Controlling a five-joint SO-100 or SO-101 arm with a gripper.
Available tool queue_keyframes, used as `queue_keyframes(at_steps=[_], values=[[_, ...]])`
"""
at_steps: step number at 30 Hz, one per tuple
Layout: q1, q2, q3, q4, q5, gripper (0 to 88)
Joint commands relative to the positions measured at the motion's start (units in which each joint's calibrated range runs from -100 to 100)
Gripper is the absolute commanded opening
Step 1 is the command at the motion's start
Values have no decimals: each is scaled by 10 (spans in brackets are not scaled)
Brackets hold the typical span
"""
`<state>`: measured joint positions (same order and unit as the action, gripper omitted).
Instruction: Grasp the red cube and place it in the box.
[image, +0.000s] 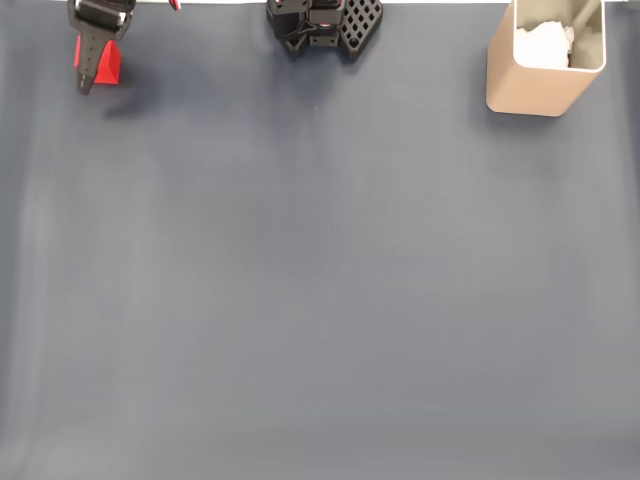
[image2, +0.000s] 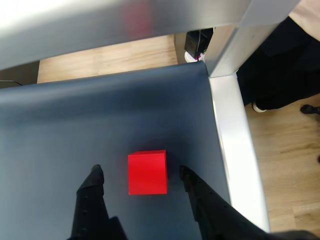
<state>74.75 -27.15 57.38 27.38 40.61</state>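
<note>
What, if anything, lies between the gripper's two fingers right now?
In the wrist view, the red cube sits between the open gripper, bare mat on either side.

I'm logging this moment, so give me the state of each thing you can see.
red cube: resting on the mat, between the fingers, not gripped
pincer: open, straddling the cube
box: upright, open top, something white inside
</note>
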Motion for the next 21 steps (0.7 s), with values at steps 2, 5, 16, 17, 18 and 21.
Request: queue_keyframes(at_steps=[2,5,16,17,18,21], values=[[7,5,-4,-12,5,374],[8,10,-3,-15,6,373],[15,8,38,-58,17,373],[15,8,41,-62,17,373],[15,8,44,-66,18,373],[15,7,54,-73,21,373]])
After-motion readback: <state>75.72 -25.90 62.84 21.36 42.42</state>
